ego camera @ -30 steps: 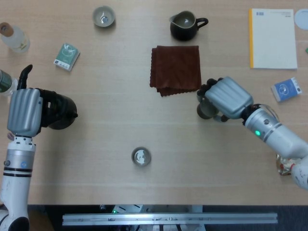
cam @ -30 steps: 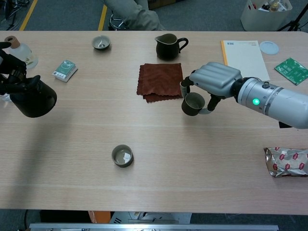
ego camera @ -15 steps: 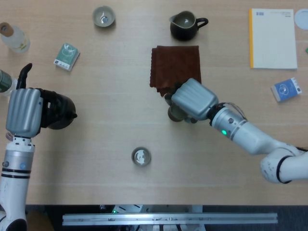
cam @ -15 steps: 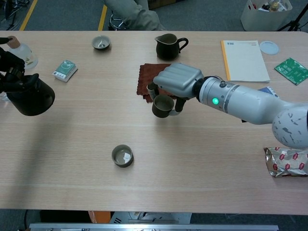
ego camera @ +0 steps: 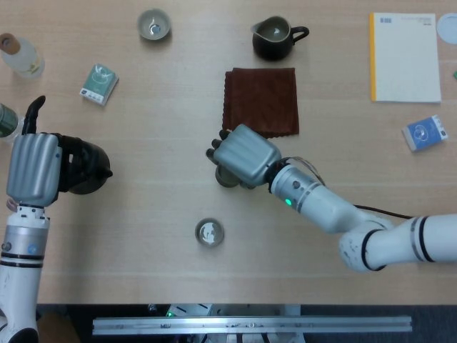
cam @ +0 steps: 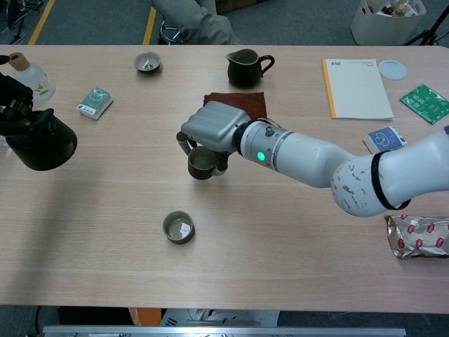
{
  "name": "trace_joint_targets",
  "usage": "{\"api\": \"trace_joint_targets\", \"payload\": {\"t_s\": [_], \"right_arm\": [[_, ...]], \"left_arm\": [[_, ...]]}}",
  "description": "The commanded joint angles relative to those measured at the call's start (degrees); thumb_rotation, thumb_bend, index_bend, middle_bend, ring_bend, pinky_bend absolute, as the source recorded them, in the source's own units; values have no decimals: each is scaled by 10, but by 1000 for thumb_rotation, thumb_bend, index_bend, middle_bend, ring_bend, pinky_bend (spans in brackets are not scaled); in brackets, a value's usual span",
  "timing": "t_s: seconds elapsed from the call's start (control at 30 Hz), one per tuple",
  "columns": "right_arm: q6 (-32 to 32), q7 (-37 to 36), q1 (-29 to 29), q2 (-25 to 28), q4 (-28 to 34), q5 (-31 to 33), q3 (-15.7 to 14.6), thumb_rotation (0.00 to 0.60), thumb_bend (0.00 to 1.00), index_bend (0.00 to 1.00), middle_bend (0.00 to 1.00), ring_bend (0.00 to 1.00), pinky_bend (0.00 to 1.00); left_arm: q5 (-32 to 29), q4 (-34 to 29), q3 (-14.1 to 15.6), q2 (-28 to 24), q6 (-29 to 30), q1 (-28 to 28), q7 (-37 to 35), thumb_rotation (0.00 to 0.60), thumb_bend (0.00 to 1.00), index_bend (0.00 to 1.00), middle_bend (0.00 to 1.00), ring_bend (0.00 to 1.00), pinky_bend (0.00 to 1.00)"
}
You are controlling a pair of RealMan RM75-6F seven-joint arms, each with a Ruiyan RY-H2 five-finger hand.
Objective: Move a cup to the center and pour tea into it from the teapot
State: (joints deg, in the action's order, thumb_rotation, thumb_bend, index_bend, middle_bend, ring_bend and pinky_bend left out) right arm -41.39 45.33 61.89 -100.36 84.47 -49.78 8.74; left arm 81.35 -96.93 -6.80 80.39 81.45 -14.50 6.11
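Nearest the robot, a small spare cup (cam: pixel 178 227) sits alone on the surface (cam: pixel 280 246), untouched. Just beyond it, near the middle, the right hand (cam: pixel 212 130) has its fingers wrapped round the cup (cam: pixel 202 163), mouth up; can't tell from either view if its base touches the surface or hangs just above. Out at the left edge, the left hand (ego camera: pixel 32 168) is closed on the dark teapot (cam: pixel 43 143), apparently held clear of the surface, body roughly level. Key relation: the teapot lies well apart from the cup, straight off to the robot's left, so the left arm has to travel right toward the middle before any tilt. Spout direction is hard to read. Judgement: cup still being carried left, release and clearing of the right hand comes after. Farther back: brown cloth (ego camera: pixel 262 99), dark pitcher (ego camera: pixel 274 37), another small cup (ego camera: pixel 153 23).
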Motion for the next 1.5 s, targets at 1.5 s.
{"api": "trace_joint_targets", "payload": {"t_s": [1.5], "right_arm": [[18, 35, 148, -180, -238, 117, 13, 600, 162, 468, 383, 300, 447]], "left_arm": [[-5, 2, 0, -9, 1, 5, 3, 599, 357, 939, 1000, 792, 73]]}}
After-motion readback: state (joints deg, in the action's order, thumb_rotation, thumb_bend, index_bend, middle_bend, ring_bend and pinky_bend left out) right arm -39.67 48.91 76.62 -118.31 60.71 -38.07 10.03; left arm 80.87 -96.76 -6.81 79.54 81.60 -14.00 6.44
